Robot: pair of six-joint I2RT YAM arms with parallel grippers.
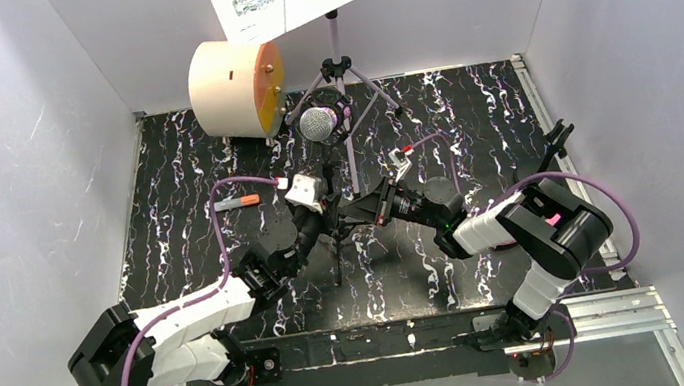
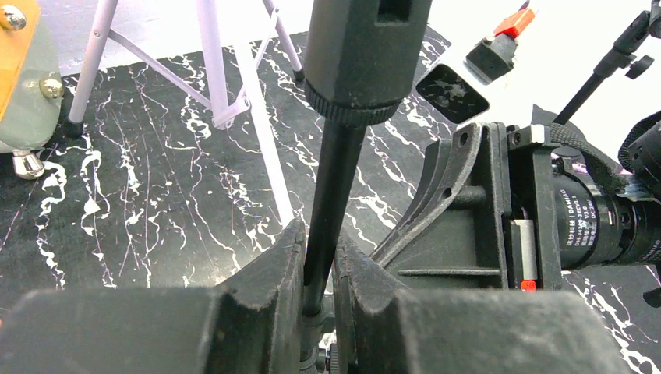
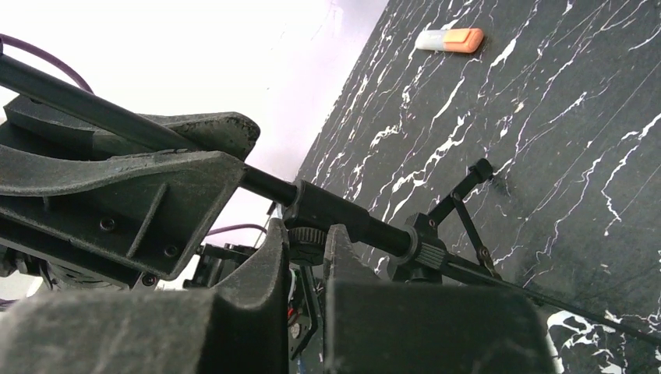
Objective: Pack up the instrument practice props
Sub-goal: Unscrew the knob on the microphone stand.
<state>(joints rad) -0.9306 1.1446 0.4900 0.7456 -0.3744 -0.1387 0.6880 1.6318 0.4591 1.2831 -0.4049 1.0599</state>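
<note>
left gripper [image 2: 319, 248] is clenched on the mic tripod [image 2: 340, 179] pole. The pole's long axis runs crosswise to the fingers, roughly upright, with the silver-headed microphone [image 1: 316, 123] at the top end, beyond both hands. right gripper [image 3: 306, 238] is pinched on the same stand's collar knob from the opposite side, legs off to its right.

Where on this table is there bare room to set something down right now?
Barest is the back right of the table, beyond the lilac music rack. A smaller patch lies between the drum and the orange marker. The centre is crowded: left hand and right hand both clamp the black mic tripod.
</note>
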